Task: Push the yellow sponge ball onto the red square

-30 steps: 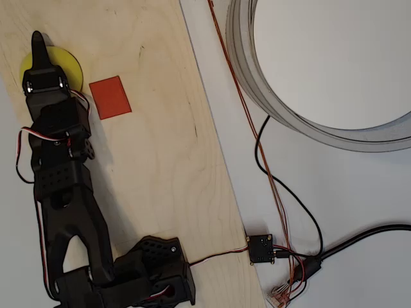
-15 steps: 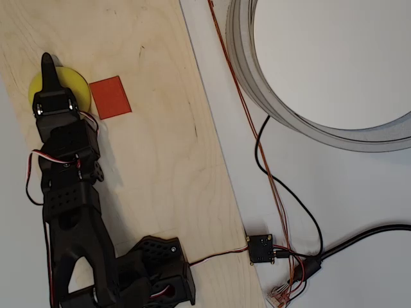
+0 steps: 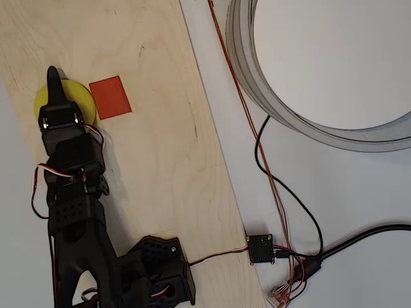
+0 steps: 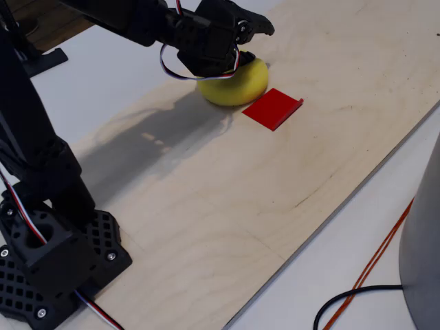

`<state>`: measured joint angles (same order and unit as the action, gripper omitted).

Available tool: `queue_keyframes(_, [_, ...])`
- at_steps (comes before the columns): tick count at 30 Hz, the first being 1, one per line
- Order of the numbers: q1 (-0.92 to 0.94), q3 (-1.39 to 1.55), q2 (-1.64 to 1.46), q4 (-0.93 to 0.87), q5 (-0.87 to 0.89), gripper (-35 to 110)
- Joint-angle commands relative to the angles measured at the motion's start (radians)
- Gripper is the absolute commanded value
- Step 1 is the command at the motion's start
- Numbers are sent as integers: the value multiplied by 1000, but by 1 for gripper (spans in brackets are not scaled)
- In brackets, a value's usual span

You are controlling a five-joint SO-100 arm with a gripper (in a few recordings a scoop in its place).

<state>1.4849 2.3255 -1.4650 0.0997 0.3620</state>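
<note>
The yellow sponge ball (image 3: 82, 102) lies on the wooden board (image 3: 160, 160), its right side right at the left edge of the red square (image 3: 110, 97). My black gripper (image 3: 54, 77) is part open and rests over the ball's top, covering its middle. In the fixed view the gripper (image 4: 258, 27) reaches over the middle of the ball (image 4: 240, 86) to its far edge. The red square (image 4: 273, 108) lies flat just to the ball's right and nearer the camera.
The arm's base (image 3: 154, 273) stands at the board's near end. A large grey ring (image 3: 257, 90) lies on the white table to the right. Orange and black wires (image 3: 263, 154) run to a small black module (image 3: 260, 248).
The gripper and the ball under it have moved down and slightly right in the overhead picture, bringing the ball from a gap away up to the red square's left edge.
</note>
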Motion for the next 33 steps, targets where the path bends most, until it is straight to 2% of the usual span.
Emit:
queue_keyframes(1, [21, 12, -29, 17, 3, 17])
queue_keyframes(13, [37, -18, -37, 15, -12, 17])
queue_keyframes(25, [28, -17, -187, 12, -83, 17])
queue_keyframes(33, [-98, 40, -216, 15, 87, 18])
